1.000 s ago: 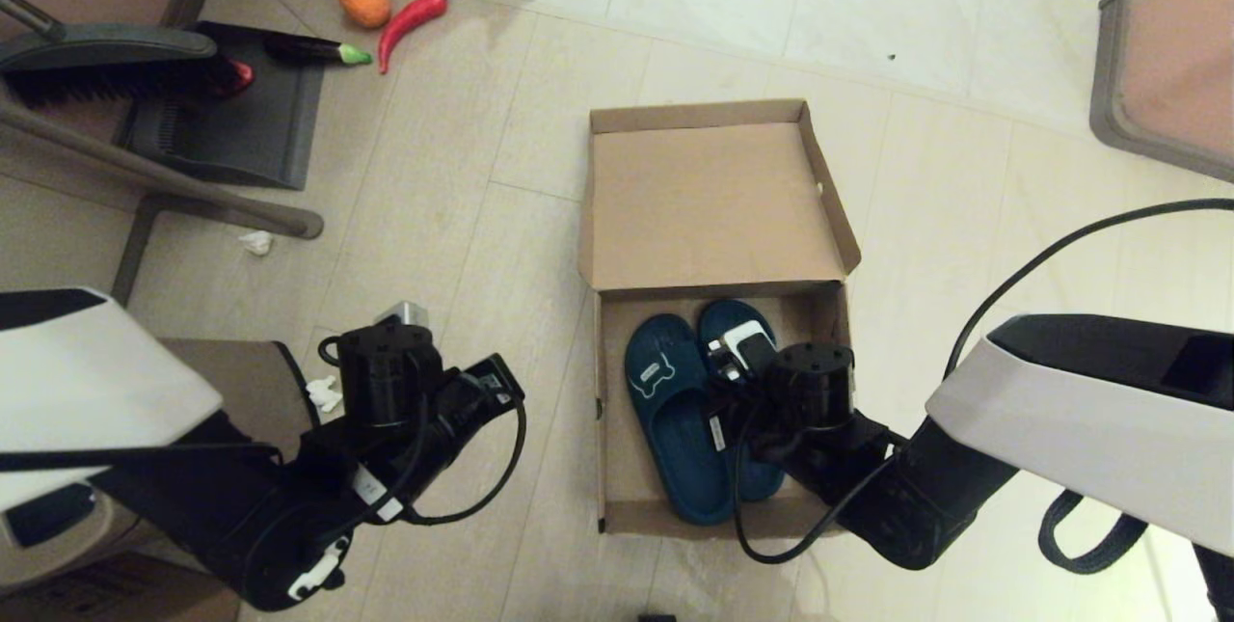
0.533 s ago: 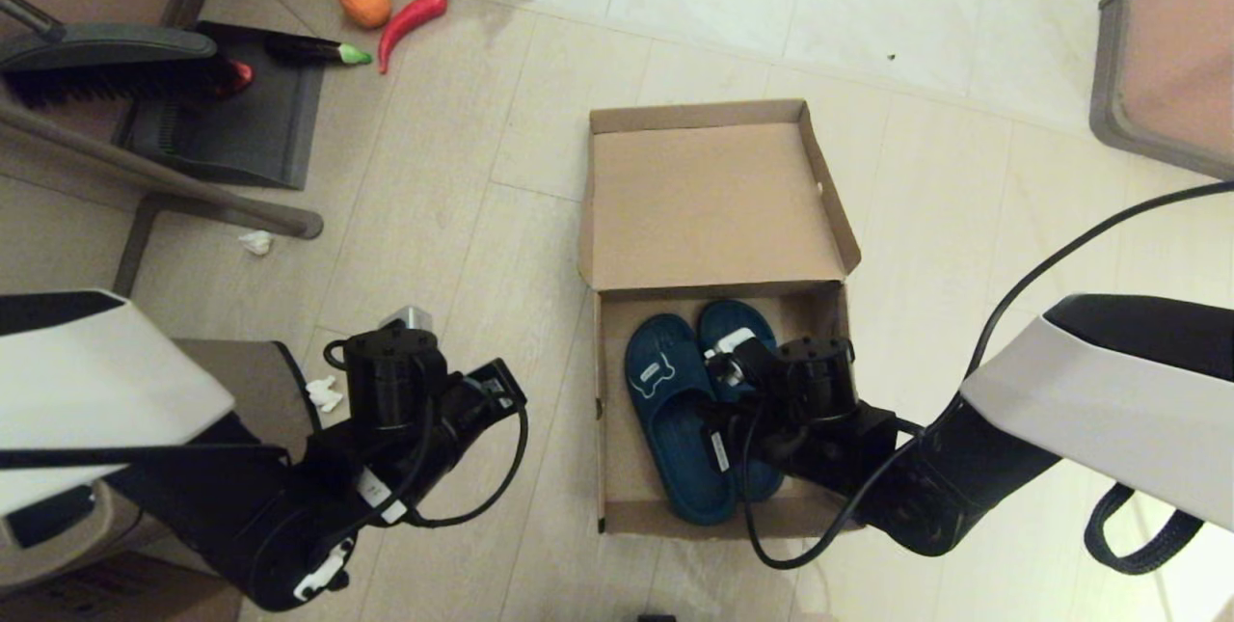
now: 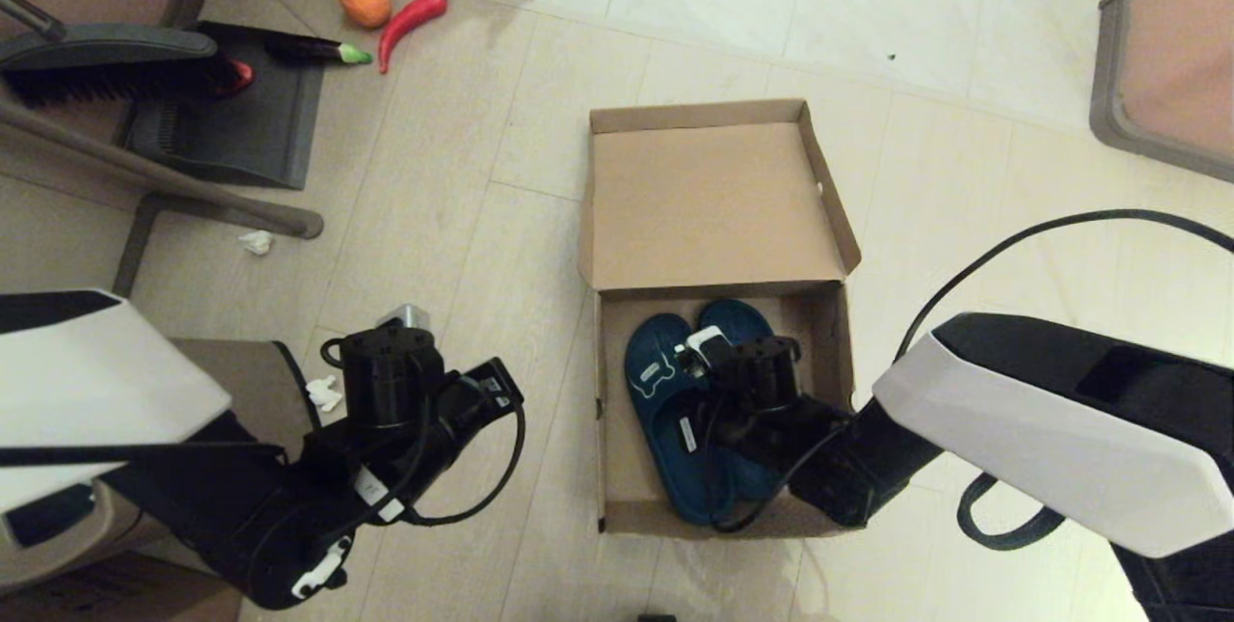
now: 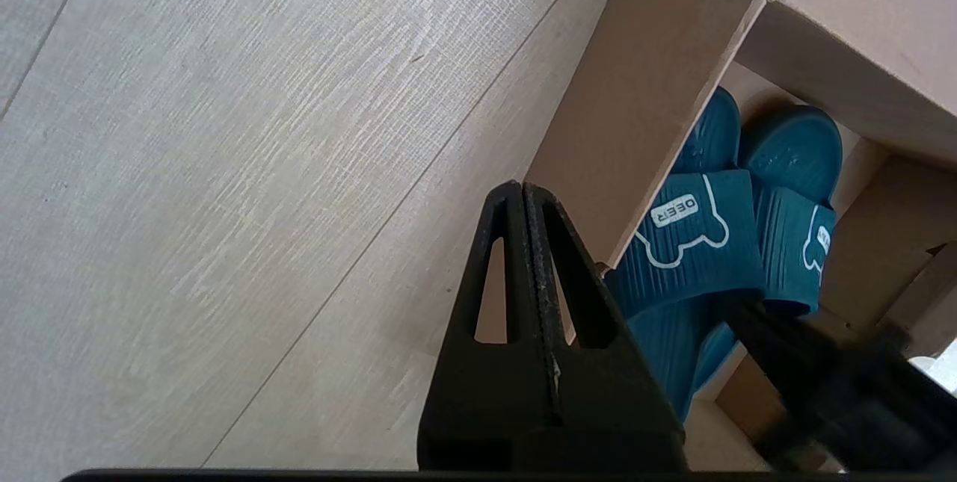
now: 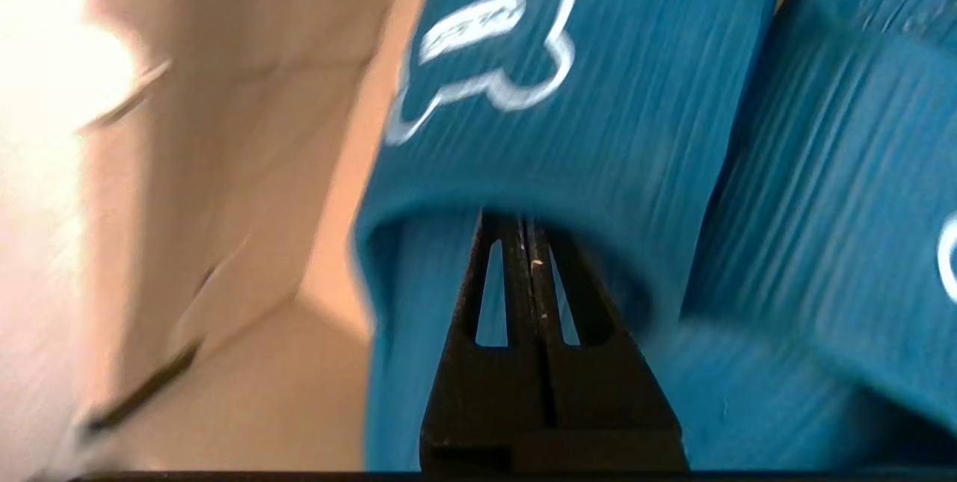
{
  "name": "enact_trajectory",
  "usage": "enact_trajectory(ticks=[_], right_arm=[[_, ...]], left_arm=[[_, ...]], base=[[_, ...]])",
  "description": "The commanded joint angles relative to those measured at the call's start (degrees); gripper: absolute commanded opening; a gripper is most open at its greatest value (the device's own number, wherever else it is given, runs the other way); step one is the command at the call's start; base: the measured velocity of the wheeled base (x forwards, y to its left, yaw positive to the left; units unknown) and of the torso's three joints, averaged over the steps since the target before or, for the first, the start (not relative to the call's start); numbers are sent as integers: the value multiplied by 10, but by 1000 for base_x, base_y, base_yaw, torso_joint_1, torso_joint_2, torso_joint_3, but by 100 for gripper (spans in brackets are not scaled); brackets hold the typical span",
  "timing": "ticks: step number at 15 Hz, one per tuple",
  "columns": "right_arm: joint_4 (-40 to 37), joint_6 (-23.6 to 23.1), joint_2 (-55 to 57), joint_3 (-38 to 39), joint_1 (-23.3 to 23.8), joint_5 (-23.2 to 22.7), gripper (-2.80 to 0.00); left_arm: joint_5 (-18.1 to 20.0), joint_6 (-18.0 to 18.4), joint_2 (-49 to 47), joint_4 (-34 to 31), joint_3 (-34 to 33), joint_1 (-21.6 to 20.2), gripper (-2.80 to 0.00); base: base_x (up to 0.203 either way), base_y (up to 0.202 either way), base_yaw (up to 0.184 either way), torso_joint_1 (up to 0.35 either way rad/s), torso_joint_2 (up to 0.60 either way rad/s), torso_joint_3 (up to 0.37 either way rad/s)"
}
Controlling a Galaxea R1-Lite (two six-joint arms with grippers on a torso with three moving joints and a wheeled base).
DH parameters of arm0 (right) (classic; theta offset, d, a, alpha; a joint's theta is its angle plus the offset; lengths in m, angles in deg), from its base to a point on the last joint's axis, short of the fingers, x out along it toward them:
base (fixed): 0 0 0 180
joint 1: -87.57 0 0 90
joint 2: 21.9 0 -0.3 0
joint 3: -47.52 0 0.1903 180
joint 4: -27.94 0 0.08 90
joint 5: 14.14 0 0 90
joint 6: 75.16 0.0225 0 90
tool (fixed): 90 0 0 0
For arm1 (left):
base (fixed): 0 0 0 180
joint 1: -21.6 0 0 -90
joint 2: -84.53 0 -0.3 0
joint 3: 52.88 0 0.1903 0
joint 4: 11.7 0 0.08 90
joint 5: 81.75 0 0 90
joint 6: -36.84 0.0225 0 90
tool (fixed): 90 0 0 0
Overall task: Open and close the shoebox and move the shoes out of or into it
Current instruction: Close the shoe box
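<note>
The brown shoebox [image 3: 709,207] stands open on the floor, its lid folded back away from me. Both teal slippers lie side by side inside, the left one [image 3: 656,381] and the right one [image 3: 737,315]. My right gripper [image 5: 525,222] is down in the box, shut with nothing between its fingers. Its tips are pushed in under the strap [image 5: 568,86] of the left slipper. My left gripper [image 4: 522,187] is shut and hangs over bare floor just left of the box wall [image 4: 635,108]. From there both straps' white logos [image 4: 677,213] show.
Toy vegetables [image 3: 410,14] lie on the floor at the far left, beside a dark dustpan [image 3: 231,111] and brush [image 3: 106,63]. A taupe bin [image 3: 1166,53] stands at the left, behind my left arm. A crumpled paper scrap [image 3: 256,241] lies left of the box.
My right arm has swung left inside the box, from over the right slipper to the left slipper, and its tips now sit under that strap. The left arm has barely moved.
</note>
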Motion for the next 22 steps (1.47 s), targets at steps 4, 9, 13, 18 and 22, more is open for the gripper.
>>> enact_trajectory(ticks=[4, 9, 13, 18, 22], right_arm=[[14, 51, 11, -24, 0, 9, -280], [44, 62, 4, -21, -1, 29, -280], [43, 61, -15, 20, -1, 28, -280], [77, 60, -68, 136, -24, 8, -280], [36, 105, -145, 134, -1, 31, -280]], left_arm=[[0, -3, -10, 4, 3, 1, -280], [0, -3, -12, 4, 3, 1, -280], [1, -3, -14, 4, 3, 1, -280], [3, -3, -24, 4, 22, 2, -280], [30, -13, -51, 3, 103, 2, -280]], base=[[0, 0, 0, 0, 0, 0], [0, 0, 0, 0, 0, 0], [0, 0, 0, 0, 0, 0], [0, 0, 0, 0, 0, 0], [0, 0, 0, 0, 0, 0]])
